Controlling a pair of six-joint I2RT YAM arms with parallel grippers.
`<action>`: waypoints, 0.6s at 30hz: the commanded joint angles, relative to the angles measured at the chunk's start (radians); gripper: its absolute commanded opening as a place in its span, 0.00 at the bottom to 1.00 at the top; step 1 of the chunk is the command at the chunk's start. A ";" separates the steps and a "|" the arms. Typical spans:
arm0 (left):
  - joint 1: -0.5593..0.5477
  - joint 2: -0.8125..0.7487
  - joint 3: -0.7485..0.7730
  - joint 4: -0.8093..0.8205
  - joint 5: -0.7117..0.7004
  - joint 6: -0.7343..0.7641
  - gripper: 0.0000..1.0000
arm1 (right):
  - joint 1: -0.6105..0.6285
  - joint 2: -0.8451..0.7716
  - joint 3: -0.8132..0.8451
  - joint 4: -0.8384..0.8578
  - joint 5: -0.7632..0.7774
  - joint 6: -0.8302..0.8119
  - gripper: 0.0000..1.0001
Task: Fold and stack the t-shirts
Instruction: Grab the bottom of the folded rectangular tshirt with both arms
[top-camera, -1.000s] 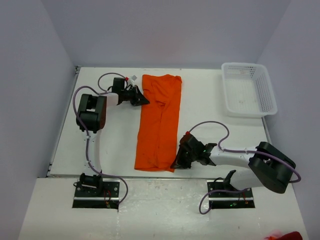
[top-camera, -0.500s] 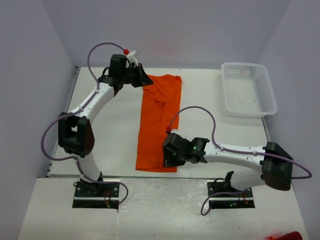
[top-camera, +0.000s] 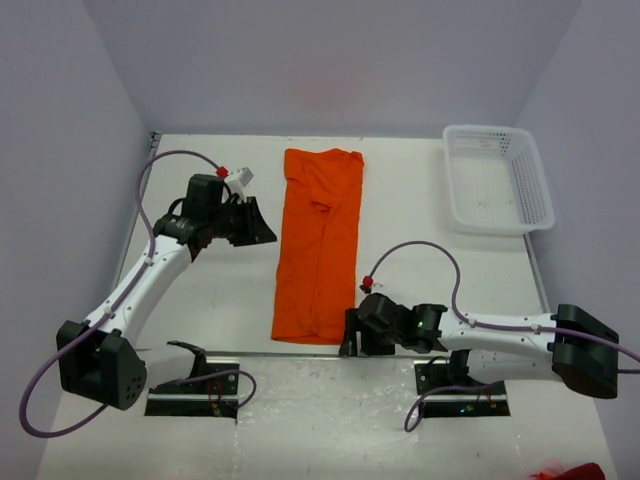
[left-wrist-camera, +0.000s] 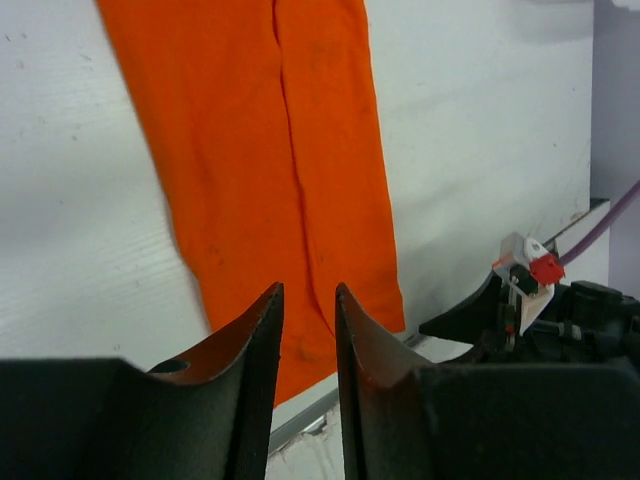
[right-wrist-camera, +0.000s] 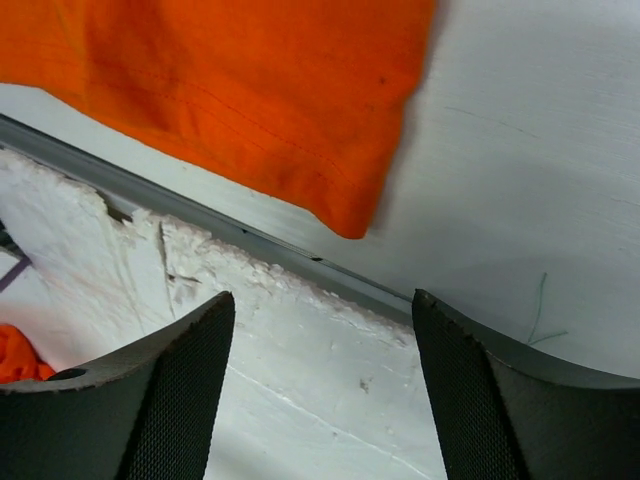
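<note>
One orange t-shirt lies on the white table, folded lengthwise into a long narrow strip running from far to near. My left gripper hovers just left of the strip's far half. In the left wrist view its fingers stand a narrow gap apart, holding nothing, with the t-shirt beyond them. My right gripper sits at the table's near edge, by the strip's near right corner. In the right wrist view this gripper is wide open and empty, and the t-shirt's corner lies just past its tips.
A white mesh basket stands at the far right of the table. The table's metal near edge runs under the right gripper. A scrap of red-orange cloth shows off the table at the bottom right.
The left arm drew back from the shirt's far left corner toward the near side and its jaws parted slightly. The right gripper slid back to the near edge and opened wider.
</note>
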 joint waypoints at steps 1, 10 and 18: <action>0.009 -0.069 -0.050 -0.020 0.088 0.010 0.29 | -0.004 -0.020 -0.013 0.091 0.050 0.057 0.72; 0.024 -0.124 -0.227 0.015 0.134 0.030 0.21 | -0.034 0.007 -0.105 0.114 0.136 0.235 0.61; 0.042 -0.124 -0.193 -0.033 0.125 0.079 0.19 | -0.067 0.210 -0.089 0.160 0.127 0.302 0.58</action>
